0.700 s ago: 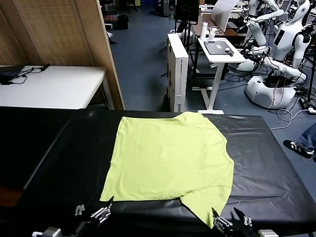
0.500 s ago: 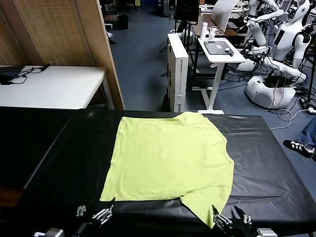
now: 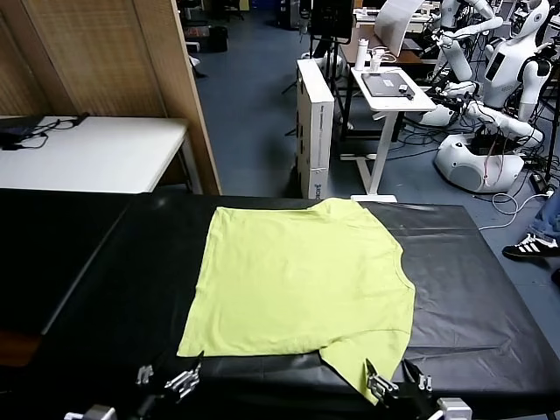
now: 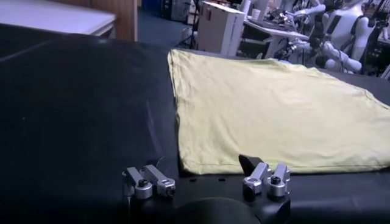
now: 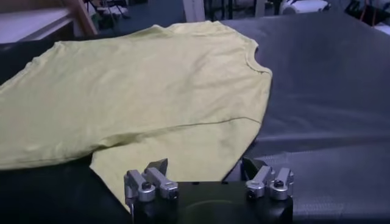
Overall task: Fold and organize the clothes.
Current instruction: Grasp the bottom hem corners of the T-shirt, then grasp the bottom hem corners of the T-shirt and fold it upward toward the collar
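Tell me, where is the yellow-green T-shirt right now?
In the head view the lime yellow-green cotton T-shirt lies flat in the middle of the black table, its near sleeve just ahead of the right gripper.

This is a robotics lab or workshop. White humanoid robots (image 3: 512, 52) stand at the back among trailing cables (image 3: 512, 197) on a blue-grey floor. A white standing desk (image 3: 391, 92) carries a laptop, and a tall white cardboard box (image 3: 315, 127) stands beside it. A black-covered work surface (image 3: 105, 289) fills the foreground, with a wooden partition (image 3: 105, 61) and a white table (image 3: 92, 153) behind.
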You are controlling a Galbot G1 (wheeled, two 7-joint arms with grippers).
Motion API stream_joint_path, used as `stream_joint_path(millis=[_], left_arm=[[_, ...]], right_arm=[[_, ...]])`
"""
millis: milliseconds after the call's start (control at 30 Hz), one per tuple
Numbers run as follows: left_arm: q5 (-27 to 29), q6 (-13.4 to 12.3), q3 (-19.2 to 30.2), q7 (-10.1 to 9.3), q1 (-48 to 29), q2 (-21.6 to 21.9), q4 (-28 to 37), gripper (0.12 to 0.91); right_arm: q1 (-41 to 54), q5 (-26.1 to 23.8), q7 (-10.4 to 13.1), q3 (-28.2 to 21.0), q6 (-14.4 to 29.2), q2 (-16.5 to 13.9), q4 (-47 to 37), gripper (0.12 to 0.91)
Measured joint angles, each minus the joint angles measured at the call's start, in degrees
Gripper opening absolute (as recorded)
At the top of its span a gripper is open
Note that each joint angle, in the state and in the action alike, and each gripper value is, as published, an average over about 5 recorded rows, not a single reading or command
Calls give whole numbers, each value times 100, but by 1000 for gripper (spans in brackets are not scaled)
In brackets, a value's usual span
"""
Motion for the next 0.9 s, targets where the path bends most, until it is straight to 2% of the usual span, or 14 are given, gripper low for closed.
stream_joint_path(millis=[133,167,200,300,367,667,900], left_arm=[[8,-35,0,6,28,-3,10,282],[8,-42,0,7,33,-4,11,225],[8,-46,0,8,36,-5,10,187],[13,-56,-5,8,51,-8,-3,145],[21,-68,-23,5,82,-3,-32,147],[-2,-290,-298,-2,456,166,-171,147],[-13,-404,-566,-3,839,225,-301,147]], right_arm=[[-38,3,9,3,2,0,3,422],[-50,5,10,7,2,-1,8,355],[-65,8,12,12,2,-3,18,302],[-126,20,42,29,-7,-20,73,167],[-188,26,83,48,-21,-38,135,140],[-754,15,298,134,-231,-158,581,140],[-1081,-16,326,113,-269,-174,718,140]])
